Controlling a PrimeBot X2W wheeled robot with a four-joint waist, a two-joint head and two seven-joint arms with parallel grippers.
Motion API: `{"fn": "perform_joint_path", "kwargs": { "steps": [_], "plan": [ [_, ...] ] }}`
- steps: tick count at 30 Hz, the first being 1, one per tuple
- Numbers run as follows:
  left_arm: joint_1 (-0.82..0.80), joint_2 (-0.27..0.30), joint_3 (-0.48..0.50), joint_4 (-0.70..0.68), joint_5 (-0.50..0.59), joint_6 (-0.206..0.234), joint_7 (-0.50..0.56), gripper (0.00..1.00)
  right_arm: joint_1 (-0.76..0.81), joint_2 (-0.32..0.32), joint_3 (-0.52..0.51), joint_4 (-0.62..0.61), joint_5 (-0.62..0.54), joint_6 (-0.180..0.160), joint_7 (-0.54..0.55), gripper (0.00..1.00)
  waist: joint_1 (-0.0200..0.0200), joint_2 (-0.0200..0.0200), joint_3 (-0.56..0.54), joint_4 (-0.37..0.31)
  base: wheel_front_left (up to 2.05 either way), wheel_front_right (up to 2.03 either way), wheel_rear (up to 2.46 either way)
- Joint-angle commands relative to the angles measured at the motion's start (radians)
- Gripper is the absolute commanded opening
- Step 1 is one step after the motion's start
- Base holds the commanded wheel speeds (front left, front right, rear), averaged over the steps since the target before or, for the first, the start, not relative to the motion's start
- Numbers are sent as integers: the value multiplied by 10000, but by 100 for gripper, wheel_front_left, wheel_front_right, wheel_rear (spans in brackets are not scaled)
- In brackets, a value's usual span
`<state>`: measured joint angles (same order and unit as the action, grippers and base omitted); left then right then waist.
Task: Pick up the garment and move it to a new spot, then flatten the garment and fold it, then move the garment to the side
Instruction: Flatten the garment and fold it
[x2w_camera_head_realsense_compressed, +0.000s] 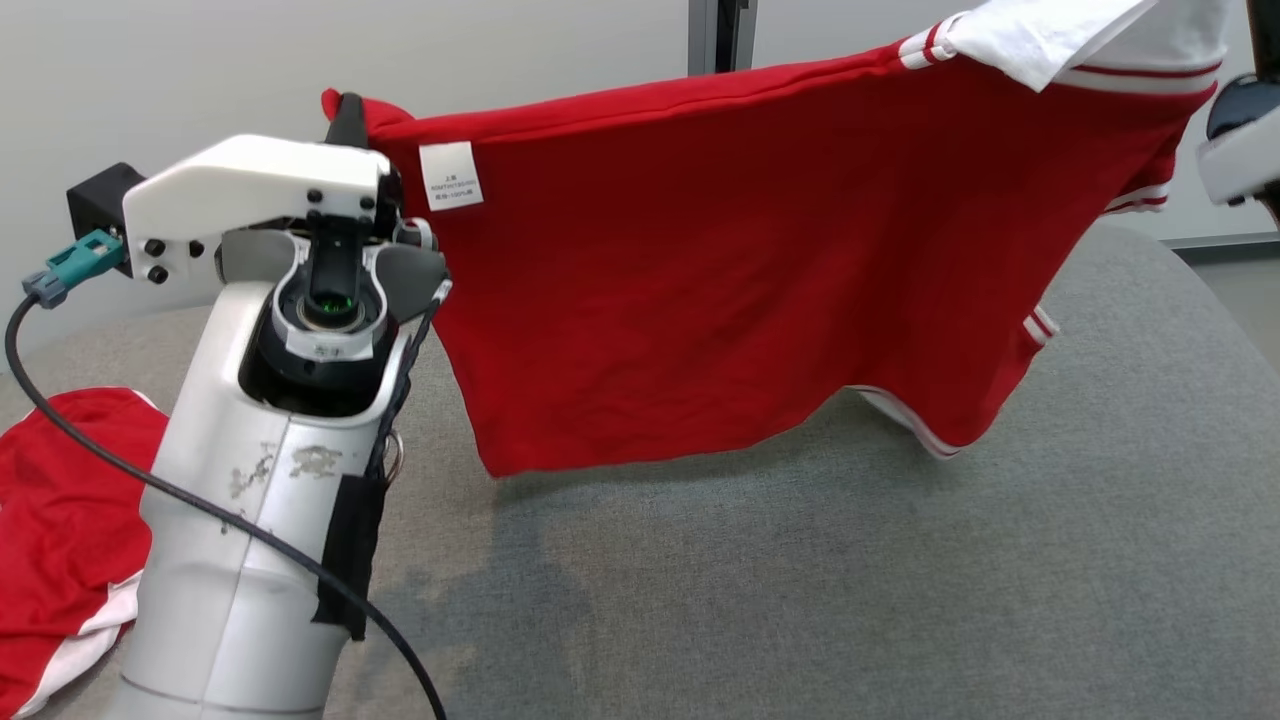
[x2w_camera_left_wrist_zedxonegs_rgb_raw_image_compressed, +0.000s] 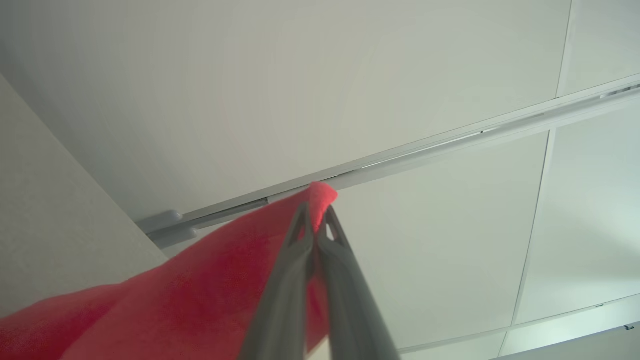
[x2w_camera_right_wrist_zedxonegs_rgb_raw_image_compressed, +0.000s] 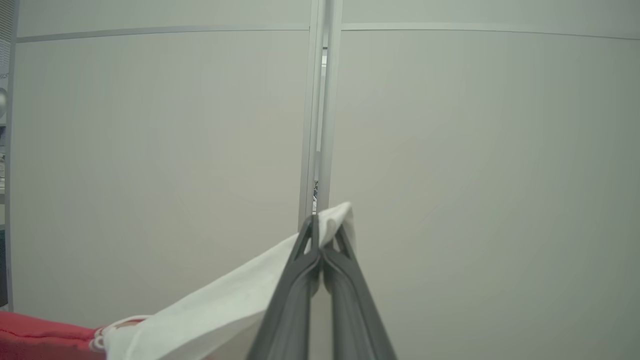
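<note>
Red knit garment with white collar and white-striped trim (x2w_camera_head_realsense_compressed: 700, 280) hangs spread in the air between the two arms, above the grey cloth-covered table (x2w_camera_head_realsense_compressed: 800, 600). Left gripper (x2w_camera_left_wrist_zedxonegs_rgb_raw_image_compressed: 316, 227): fingers pressed together, pinching a red corner of the garment. The corner's tip pokes just past the fingertips, with wall panels and a pale rail behind it. Right gripper (x2w_camera_right_wrist_zedxonegs_rgb_raw_image_compressed: 325, 235): fingers pressed together on a white part of the garment's edge, with plain wall panels behind. In the head view the garment's top edge rises from the left-held corner to the white part at the upper right. A small white rectangular care label (x2w_camera_head_realsense_compressed: 451, 176) sits near the left-held corner, facing the camera. The lower hem hangs clear of the table, casting a shadow beneath it. The striped sleeve (x2w_camera_head_realsense_compressed: 940, 430) hangs lowest, and whether it touches the table cannot be told. A second red-and-white cloth heap (x2w_camera_head_realsense_compressed: 60, 520) lies on the table at the lower left, partly behind the pale left forearm (x2w_camera_head_realsense_compressed: 250, 600) and well apart from the hanging garment. A black cable (x2w_camera_head_realsense_compressed: 230, 525) crosses that forearm.
</note>
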<state>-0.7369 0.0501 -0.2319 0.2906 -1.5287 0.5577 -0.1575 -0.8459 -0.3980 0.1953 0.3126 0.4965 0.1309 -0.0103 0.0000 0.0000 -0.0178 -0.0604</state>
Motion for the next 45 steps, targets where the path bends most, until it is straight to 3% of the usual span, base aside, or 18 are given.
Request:
{"fn": "perform_joint_path", "kwargs": {
  "steps": [1, 8, 11, 17, 33, 45],
  "plan": [
    [-209, 9, 21, 109, -328, 146, -107, 0, -230, 39, 66, 222, 100, -2, -114, 0, 0, 0, -39, 1, 0, 0, 0],
    [-1024, 28, 819, 914, -2843, 823, -950, 0, -1507, 519, 299, 1643, 525, -2, -457, 0, 0, 0, -187, -7, 34, -73, 39],
    [-1278, 26, 1000, 1260, -3606, 885, -1060, 0, -1937, 718, 339, 2245, 640, -2, -512, 0, 0, 0, -199, 4, 59, -112, 53],
    [-1748, 29, 1519, 2082, -3815, 734, -1078, 0, -2491, 964, 599, 3172, 784, -2, -630, 0, 0, 0, -60, 62, 47, -96, 49],
    [-3053, 29, 1217, 3562, -3721, -216, -1069, 0, -3632, 1116, 1480, 4729, 1218, -2, -1235, 0, 0, 0, 537, -22, 1, -1, 0],
    [-3729, 32, 1221, 4528, -3334, -520, -1070, 0, -4121, 1001, 1947, 5506, 1654, -2, -1459, 0, 0, 0, 908, -146, 0, 0, 0]
  ]
}}
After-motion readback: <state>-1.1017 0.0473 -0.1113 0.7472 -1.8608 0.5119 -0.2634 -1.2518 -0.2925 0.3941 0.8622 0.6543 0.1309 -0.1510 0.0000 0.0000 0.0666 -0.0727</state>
